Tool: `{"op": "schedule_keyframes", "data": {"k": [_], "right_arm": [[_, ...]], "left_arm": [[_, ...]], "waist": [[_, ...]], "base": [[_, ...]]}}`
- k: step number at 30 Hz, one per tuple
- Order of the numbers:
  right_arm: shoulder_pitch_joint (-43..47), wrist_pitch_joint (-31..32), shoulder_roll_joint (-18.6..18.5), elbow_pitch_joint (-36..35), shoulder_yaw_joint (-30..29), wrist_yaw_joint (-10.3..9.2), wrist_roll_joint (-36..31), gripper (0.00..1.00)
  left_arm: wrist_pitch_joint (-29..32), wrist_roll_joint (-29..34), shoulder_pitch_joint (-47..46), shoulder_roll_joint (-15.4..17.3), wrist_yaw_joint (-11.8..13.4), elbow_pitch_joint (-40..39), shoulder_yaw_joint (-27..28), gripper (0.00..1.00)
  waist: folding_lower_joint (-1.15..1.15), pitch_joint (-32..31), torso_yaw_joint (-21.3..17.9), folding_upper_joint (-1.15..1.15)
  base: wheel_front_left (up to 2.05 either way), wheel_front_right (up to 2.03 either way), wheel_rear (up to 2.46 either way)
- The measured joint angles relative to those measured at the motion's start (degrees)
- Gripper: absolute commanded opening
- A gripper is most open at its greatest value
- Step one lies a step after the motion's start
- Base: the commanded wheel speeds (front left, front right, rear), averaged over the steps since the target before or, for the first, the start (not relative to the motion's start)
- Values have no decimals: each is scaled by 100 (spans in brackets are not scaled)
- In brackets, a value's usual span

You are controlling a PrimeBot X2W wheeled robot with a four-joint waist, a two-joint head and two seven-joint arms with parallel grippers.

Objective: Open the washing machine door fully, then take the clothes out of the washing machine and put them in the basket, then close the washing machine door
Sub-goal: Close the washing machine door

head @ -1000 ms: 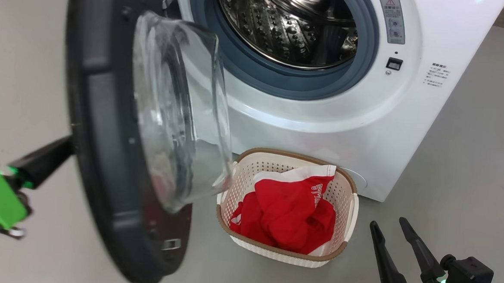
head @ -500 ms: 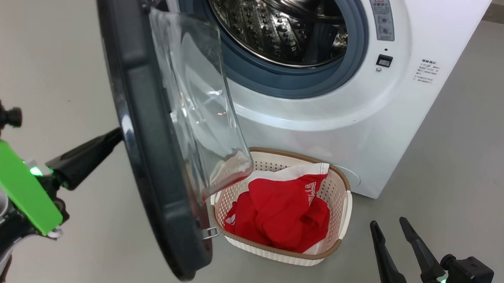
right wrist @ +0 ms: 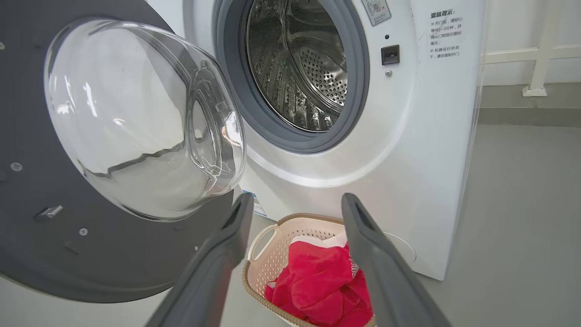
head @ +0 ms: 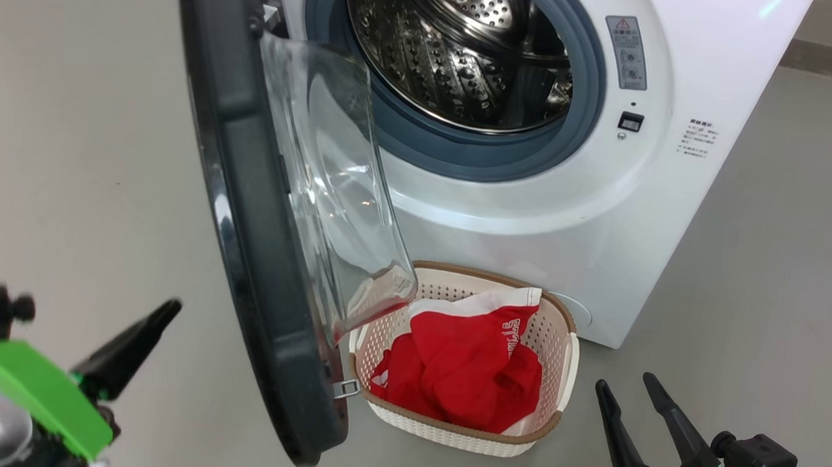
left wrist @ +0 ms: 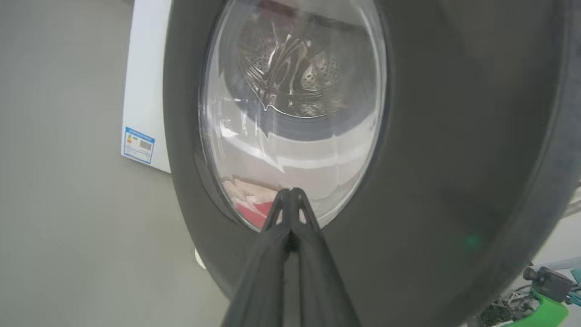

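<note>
The washing machine [head: 531,218] stands with its steel drum [head: 461,51] showing bare metal. The washing machine door [head: 258,254] stands about halfway out, its glass bowl over the far-left corner of the basket [head: 448,434]. Red clothes [head: 466,364] lie bunched in the basket on the floor before the machine. My left gripper [head: 168,311] is shut and empty, left of the door's outer face and apart from it. In the left wrist view its tips [left wrist: 290,193] point at the door [left wrist: 431,136]. My right gripper [head: 624,382] is open and empty, low at the right of the basket.
Grey floor lies all around, with open room left of the door and right of the machine. A blue-and-white sticker [left wrist: 138,145] sits on the machine's side. A white rail [right wrist: 535,68] runs along the wall behind at the right.
The door has swung from wide open towards the machine. My left gripper then dropped back and away from the door's outer face. The right gripper has stayed put; the camera has shifted a little.
</note>
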Motion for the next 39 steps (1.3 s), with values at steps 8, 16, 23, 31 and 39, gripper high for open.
{"op": "schedule_keyframes", "data": {"k": [8, 16, 23, 31, 39], "right_arm": [[0, 0, -22, 22, 170, 0, 48, 100], [1, 0, -41, 36, 180, 0, 49, 100], [1, 0, -44, 56, 192, 0, 49, 100], [-1, 0, -77, 71, 188, 0, 67, 100], [-1, 0, -102, 45, 93, 0, 67, 100]], "left_arm": [[-913, -96, 670, -353, -1, 725, -73, 8], [-1696, -15, 1106, -610, -1, 1276, -236, 45], [-2353, 257, 1187, -894, -1, 2025, -539, 100], [-2649, 966, 1188, -1272, -1, 2586, -400, 100], [-2655, 3348, 1341, -2184, -2, 2175, 1371, 100]], "waist": [[0, -141, 91, 0], [0, -156, 155, 0], [0, -172, 202, 0], [0, -209, 179, 0], [0, -249, 148, 0]], "base": [[0, 0, 0], [0, 0, 0], [0, 0, 0], [0, 0, 0], [0, 0, 0]]}}
